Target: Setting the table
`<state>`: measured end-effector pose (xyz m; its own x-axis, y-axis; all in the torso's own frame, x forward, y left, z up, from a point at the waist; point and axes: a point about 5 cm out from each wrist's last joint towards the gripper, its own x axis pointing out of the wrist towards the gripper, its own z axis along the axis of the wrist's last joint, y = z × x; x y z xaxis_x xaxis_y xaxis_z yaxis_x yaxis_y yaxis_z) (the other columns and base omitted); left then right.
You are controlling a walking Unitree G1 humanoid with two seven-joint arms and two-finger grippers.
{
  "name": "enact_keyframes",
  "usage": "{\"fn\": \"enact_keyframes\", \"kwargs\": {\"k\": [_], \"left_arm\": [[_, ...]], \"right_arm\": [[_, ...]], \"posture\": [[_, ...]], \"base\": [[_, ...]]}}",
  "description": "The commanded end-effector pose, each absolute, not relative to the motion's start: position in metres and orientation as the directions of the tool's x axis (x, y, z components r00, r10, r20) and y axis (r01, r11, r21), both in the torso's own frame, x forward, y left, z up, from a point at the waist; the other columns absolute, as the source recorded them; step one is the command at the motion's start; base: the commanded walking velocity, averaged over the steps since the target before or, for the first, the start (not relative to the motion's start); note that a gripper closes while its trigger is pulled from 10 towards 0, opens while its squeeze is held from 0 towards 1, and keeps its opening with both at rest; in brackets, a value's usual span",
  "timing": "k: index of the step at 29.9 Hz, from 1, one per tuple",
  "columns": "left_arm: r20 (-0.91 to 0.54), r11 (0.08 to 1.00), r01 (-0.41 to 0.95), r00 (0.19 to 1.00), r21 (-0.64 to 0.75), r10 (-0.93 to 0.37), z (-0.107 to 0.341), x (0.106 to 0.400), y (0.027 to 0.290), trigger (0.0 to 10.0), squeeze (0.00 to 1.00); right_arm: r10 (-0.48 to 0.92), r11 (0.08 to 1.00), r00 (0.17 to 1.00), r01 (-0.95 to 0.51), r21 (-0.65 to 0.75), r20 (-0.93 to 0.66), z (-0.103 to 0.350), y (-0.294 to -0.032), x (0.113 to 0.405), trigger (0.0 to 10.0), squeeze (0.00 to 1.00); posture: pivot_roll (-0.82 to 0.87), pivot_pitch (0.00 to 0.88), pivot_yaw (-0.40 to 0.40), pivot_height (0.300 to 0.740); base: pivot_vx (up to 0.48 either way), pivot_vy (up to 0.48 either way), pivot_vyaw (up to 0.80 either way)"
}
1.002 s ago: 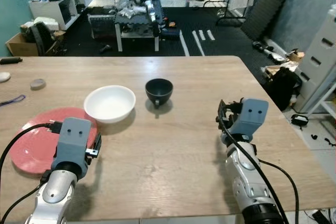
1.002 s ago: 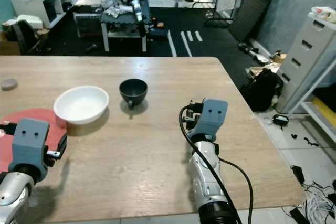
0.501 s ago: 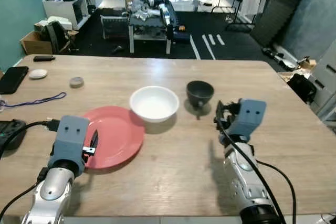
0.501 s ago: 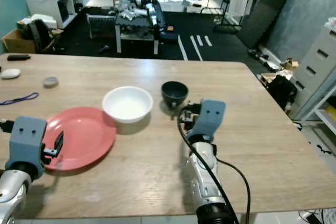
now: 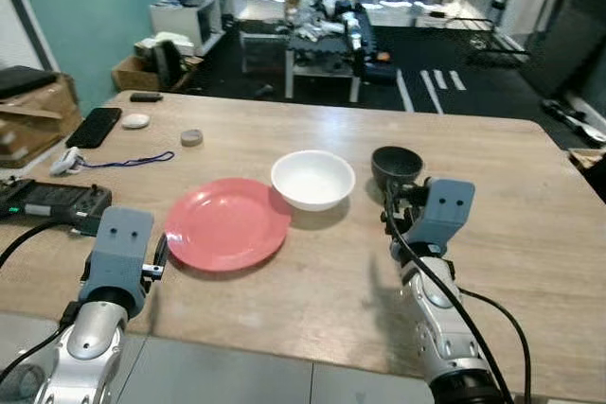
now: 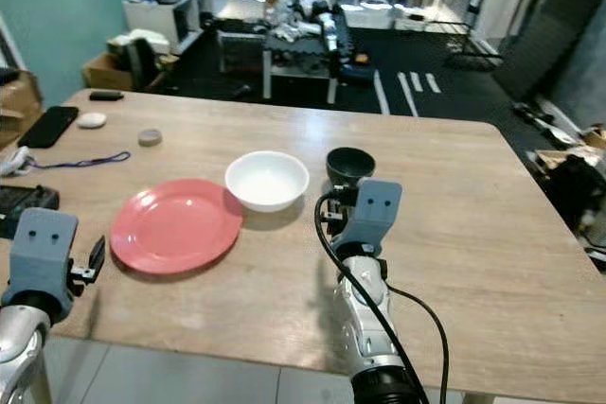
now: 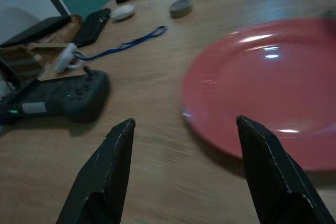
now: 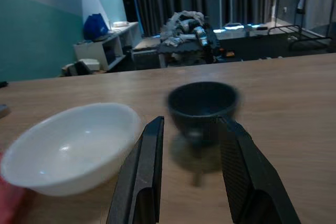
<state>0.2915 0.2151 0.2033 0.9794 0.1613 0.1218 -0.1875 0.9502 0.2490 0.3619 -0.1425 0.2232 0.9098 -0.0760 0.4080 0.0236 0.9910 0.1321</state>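
Beside red plate (image 5: 228,223), white bowl (image 5: 312,178), gamepad (image 5: 43,201)

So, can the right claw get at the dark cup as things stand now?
Probably yes. The right claw is open and aimed at the dark cup, with bare table between them; the white bowl sits off to the side.

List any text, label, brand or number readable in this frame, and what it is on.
None can be read.
Plate, white bowl, dark cup: plain, no print.
Phone and black controller: no legible marking; the controller shows small green lights, too blurred to read.
Shelf clutter behind the table: too small.
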Motion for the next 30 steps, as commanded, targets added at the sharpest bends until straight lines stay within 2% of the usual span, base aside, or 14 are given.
{"fn": "enact_keyframes", "kwargs": {"k": [1,8,14,16,18,22,23,26,30], "left_arm": [[0.121,0.95,-0.189,0.979,0.247,0.164,0.202,0.291,0.216,10.0,0.0],[0.119,0.957,-0.175,0.981,0.233,0.151,0.201,0.291,0.214,10.0,0.0],[0.113,0.959,-0.168,0.983,0.23,0.145,0.2,0.291,0.213,10.0,0.0],[0.109,0.961,-0.162,0.984,0.222,0.141,0.199,0.291,0.213,10.0,0.0],[0.099,0.964,-0.159,0.985,0.215,0.141,0.198,0.29,0.212,10.0,0.0],[0.095,0.965,-0.164,0.985,0.205,0.147,0.197,0.289,0.213,10.0,0.0],[0.093,0.965,-0.168,0.984,0.2,0.151,0.198,0.287,0.214,10.0,0.0],[0.096,0.966,-0.163,0.985,0.2,0.147,0.198,0.286,0.213,10.0,0.0],[0.117,0.972,-0.085,0.991,0.221,0.06,0.206,0.283,0.205,10.0,0.0]], "right_arm": [[-0.088,0.99,0.914,0.037,0.133,0.396,0.219,-0.145,0.36,10.0,0.0],[-0.077,0.991,0.915,0.028,0.13,0.395,0.218,-0.143,0.36,10.0,0.0],[-0.011,0.993,0.921,-0.036,0.114,0.39,0.219,-0.131,0.359,10.0,0.0],[0.026,0.991,0.922,-0.074,0.11,0.386,0.219,-0.123,0.359,10.0,0.0],[0.084,0.986,0.929,-0.129,0.102,0.361,0.217,-0.102,0.358,10.0,0.0],[0.124,0.981,0.935,-0.166,0.1,0.331,0.213,-0.087,0.359,10.0,0.0],[0.158,0.976,0.943,-0.193,0.096,0.293,0.209,-0.069,0.363,10.0,0.0],[0.174,0.975,0.944,-0.206,0.089,0.28,0.21,-0.059,0.366,10.0,0.0],[0.199,0.975,0.95,-0.216,0.046,0.241,0.217,-0.039,0.38,10.0,0.0]], "posture": [[0.2,0.148,0.08,0.74],[0.19,0.146,0.08,0.74],[0.19,0.145,0.08,0.74],[0.19,0.144,0.08,0.74],[0.2,0.15,0.076,0.74],[0.21,0.155,0.074,0.74],[0.23,0.171,0.068,0.74],[0.23,0.176,0.067,0.74],[0.26,0.198,0.053,0.74]], "base": [[0.0,0.0,0.0],[0.0,0.0,0.0],[0.0,0.0,0.0],[0.0,0.0,0.0],[0.0,0.0,0.0],[0.0,0.0,0.0],[0.0,0.0,0.0],[0.0,0.0,0.0],[0.0,0.0,0.0]]}}
